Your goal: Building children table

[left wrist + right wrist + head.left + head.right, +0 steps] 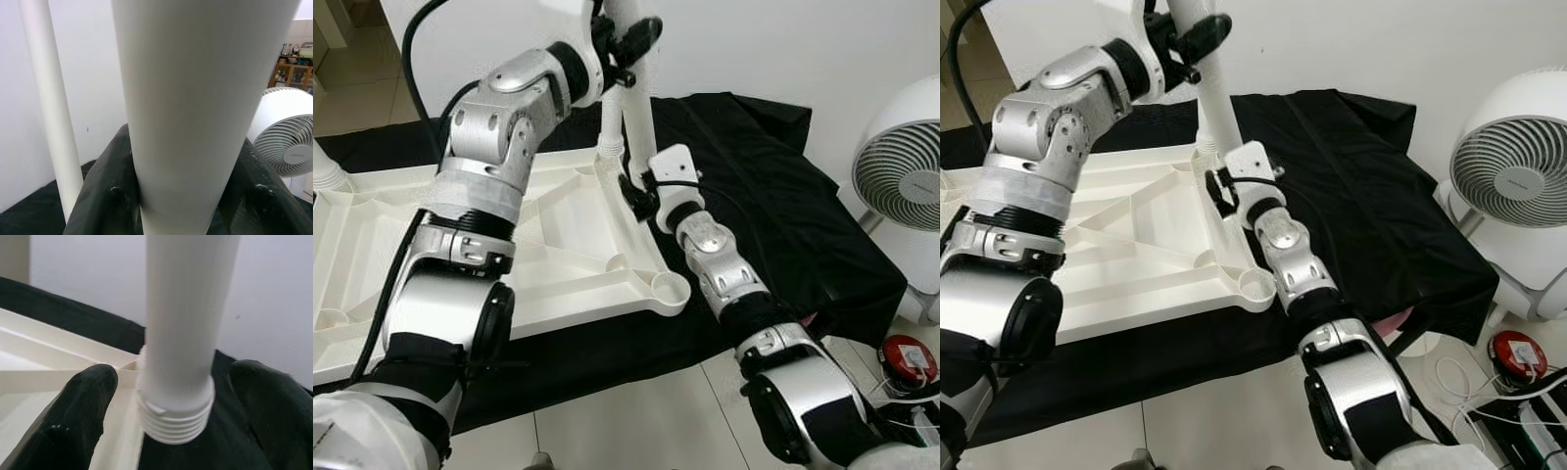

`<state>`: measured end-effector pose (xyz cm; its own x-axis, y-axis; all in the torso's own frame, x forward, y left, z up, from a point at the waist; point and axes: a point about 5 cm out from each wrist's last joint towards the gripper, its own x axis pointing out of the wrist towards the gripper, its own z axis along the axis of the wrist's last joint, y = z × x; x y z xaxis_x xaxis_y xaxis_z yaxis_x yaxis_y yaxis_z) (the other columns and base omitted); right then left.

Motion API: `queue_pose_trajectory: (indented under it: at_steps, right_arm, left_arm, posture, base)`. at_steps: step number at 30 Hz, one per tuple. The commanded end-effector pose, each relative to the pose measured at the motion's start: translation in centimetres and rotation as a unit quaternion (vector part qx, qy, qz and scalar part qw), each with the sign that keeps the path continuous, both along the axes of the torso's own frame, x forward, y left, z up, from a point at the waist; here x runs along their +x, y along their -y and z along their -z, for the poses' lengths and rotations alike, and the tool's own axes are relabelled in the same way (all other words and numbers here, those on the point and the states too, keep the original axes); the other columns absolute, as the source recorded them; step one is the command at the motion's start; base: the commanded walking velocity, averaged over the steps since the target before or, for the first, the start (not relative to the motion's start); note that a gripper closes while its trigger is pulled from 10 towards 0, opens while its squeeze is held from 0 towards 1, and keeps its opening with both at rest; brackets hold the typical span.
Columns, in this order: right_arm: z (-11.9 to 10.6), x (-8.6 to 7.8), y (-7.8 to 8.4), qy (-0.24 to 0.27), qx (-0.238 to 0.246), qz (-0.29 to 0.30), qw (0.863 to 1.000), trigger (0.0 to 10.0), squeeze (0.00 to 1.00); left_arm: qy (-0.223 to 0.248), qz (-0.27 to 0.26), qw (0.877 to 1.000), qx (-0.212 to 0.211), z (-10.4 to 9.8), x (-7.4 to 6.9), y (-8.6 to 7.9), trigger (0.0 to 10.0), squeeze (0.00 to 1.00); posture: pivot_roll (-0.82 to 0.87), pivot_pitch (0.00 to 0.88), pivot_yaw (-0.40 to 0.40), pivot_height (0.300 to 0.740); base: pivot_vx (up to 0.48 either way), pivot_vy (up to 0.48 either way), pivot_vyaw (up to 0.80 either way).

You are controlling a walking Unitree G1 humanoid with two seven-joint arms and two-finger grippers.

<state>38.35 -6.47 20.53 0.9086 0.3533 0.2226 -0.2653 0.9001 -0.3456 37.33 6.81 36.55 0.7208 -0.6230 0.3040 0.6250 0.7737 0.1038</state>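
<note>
A: Leg status?
B: White table leg (1217, 98) is held upright over the right edge of the inverted tabletop (1126, 264) on black cloth (1371, 196); its threaded end is exposed.
A: Grippers?
B: Left gripper (1197, 39) is clamped high on the leg. Right gripper (636, 191) is spread, fingers (83, 406) flanking the leg's lower end.

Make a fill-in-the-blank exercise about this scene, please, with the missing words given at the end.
1. The table leg held by the left gripper is ____ in colour.
2. The upturned tabletop lies on a ____ cloth.
3. The leg's lower end carries a screw ____.
4. Beside the cloth stands a white ____.

Missing words: white; black; thread; fan
</note>
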Motion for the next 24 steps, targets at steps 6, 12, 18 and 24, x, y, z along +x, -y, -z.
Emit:
queue_pose_trajectory:
  at_steps: [6, 12, 18, 24]
  right_arm:
    - [-0.6, 0.3, 0.2, 0.042, -0.011, 0.058, 0.997, 10.0, 0.0]
    - [-1.4, 0.8, 0.9, 0.072, 0.001, 0.115, 0.991, 10.0, 0.0]
    - [-1.7, 1.1, 0.8, 0.083, -0.001, 0.13, 0.988, 10.0, 0.0]
    - [-2.1, 1.4, 0.7, 0.095, -0.015, 0.143, 0.985, 10.0, 0.0]
  left_arm:
    - [0.023, -0.034, 0.999, -0.014, -1.0, -0.3, 0.6, 10.0, 0.0]
    - [0.017, -0.033, 0.999, -0.032, -0.9, -0.8, 1.5, 10.0, 0.0]
    - [0.018, -0.024, 0.999, -0.038, -0.9, -1.2, 2.2, 10.0, 0.0]
    - [0.017, -0.024, 0.999, -0.042, -1.0, -1.4, 2.5, 10.0, 0.0]
  posture:
    - [0.01, 0.0, -0.015, 0.74]
    - [0.02, 0.0, -0.021, 0.74]
    - [0.02, 0.0, -0.024, 0.74]
    - [0.03, 0.0, -0.026, 0.74]
  base:
    - [0.0, 0.0, 0.0]
    - [0.0, 0.0, 0.0]
    - [0.0, 0.0, 0.0]
    - [0.0, 0.0, 0.0]
